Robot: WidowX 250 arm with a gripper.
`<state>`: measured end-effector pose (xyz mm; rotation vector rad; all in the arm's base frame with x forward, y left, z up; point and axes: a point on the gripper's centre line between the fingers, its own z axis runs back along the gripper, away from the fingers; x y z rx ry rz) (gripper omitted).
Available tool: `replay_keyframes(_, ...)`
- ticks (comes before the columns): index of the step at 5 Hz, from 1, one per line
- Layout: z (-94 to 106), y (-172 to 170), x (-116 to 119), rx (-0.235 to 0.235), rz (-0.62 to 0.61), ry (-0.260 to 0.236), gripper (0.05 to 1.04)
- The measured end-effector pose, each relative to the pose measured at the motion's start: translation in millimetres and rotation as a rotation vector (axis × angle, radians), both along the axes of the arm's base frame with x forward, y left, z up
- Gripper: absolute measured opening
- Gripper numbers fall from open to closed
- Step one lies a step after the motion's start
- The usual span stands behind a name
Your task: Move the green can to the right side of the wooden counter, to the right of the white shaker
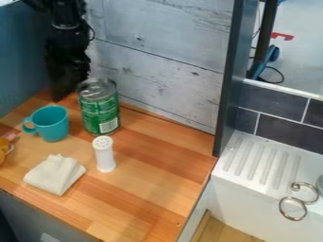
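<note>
There is one green can point(99, 111) with a shiny silver top. It stands up straight on the wooden counter point(154, 165), near the gray wall point(157, 61). There is one blue-green mug point(52, 124), just to the left of the can, and its handle points left. There is one white shaker point(104, 154) with little holes on top. It stands up in front of the can. There is one folded white cloth point(55, 174), lying flat to the left of the shaker and in front of the mug. One orange thing point(3, 153) peeks in at the left edge, with a small pink bit point(10, 136) by it. On the right, there is one white sink point(243, 186) with long grooves on its top, and two metal loops point(293, 208) are near its edge.

There is one black robot arm point(65, 19). It comes in from the top left and hangs down next to the wall. Its gripper point(65, 86) is low and points down, behind the mug and right by the left side of the can. The gripper is spread apart, but I cannot tell if it touches the can.
</note>
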<state>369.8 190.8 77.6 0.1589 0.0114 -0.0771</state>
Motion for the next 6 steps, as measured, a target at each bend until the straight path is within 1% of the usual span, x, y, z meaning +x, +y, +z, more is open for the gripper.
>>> replay_keyframes(1,-5.4,-25,3,-0.047,-0.053,0.025,1.001)
replay_keyframes(2,-17.0,-58,3,-0.121,-0.109,0.053,1.0)
replay_keyframes(3,-23.2,-102,1,-0.196,-0.17,0.076,0.999)
replay_keyframes(4,-24.8,-140,-2,-0.249,-0.206,0.089,1.0)
replay_keyframes(5,-15.6,-155,0,-0.277,-0.188,0.025,0.999)
replay_keyframes(6,-2.0,-158,-5,-0.29,-0.133,-0.004,0.999)
